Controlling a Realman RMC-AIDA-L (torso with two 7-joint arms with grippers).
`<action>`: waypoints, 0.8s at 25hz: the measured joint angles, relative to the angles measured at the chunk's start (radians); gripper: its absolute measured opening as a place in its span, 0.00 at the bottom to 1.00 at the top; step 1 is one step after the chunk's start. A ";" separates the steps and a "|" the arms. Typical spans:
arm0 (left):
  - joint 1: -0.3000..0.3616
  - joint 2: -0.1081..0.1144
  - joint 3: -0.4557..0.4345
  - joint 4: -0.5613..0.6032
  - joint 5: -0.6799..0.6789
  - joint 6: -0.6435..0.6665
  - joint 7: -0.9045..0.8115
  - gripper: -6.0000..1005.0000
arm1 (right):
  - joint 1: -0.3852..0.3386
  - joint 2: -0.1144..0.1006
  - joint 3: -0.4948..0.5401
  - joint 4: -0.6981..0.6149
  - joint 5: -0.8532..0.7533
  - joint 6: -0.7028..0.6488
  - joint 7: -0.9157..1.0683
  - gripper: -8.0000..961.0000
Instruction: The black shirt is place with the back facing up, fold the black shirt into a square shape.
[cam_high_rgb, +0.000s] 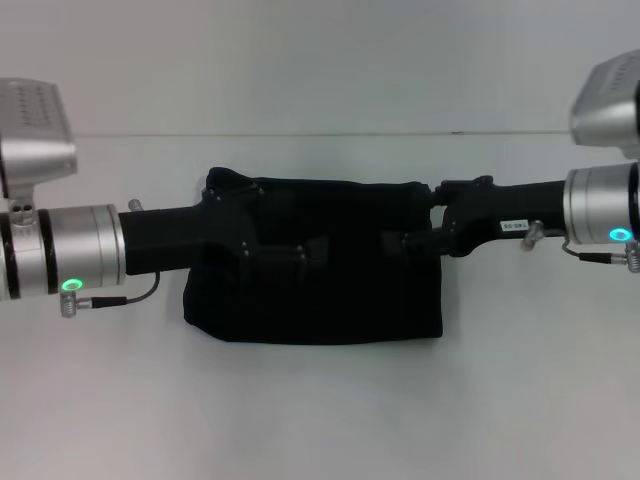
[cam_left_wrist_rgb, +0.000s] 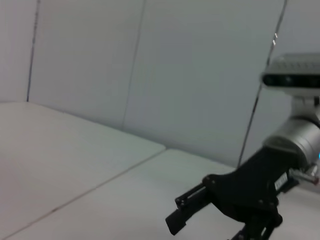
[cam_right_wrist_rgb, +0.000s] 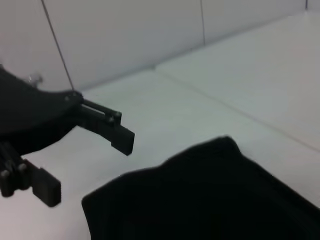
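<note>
The black shirt (cam_high_rgb: 320, 310) lies folded into a compact rectangle at the middle of the white table (cam_high_rgb: 320, 420). It also shows in the right wrist view (cam_right_wrist_rgb: 210, 200). My left gripper (cam_high_rgb: 290, 225) reaches in from the left over the shirt's left half. It is open and empty, as the right wrist view (cam_right_wrist_rgb: 87, 167) shows. My right gripper (cam_high_rgb: 415, 215) reaches in from the right over the shirt's upper right corner. It is open and empty, as the left wrist view (cam_left_wrist_rgb: 207, 232) shows. The two grippers point at each other, with a gap between them.
A pale wall (cam_high_rgb: 320, 60) rises behind the table's far edge. Bare white table (cam_high_rgb: 100, 400) surrounds the shirt on all sides. Both silver wrists (cam_high_rgb: 70, 250) hang level above the table at either side.
</note>
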 joint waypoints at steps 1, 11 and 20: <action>-0.006 0.002 0.002 0.002 0.017 -0.004 0.003 0.89 | 0.005 0.000 -0.005 0.000 -0.009 0.005 0.008 0.80; -0.024 0.004 0.041 0.000 0.086 -0.096 0.005 0.88 | 0.000 -0.004 -0.005 0.000 -0.021 0.010 0.014 0.92; -0.028 0.001 0.055 0.000 0.085 -0.106 -0.002 0.88 | -0.001 -0.010 -0.007 0.000 -0.022 0.001 0.014 0.92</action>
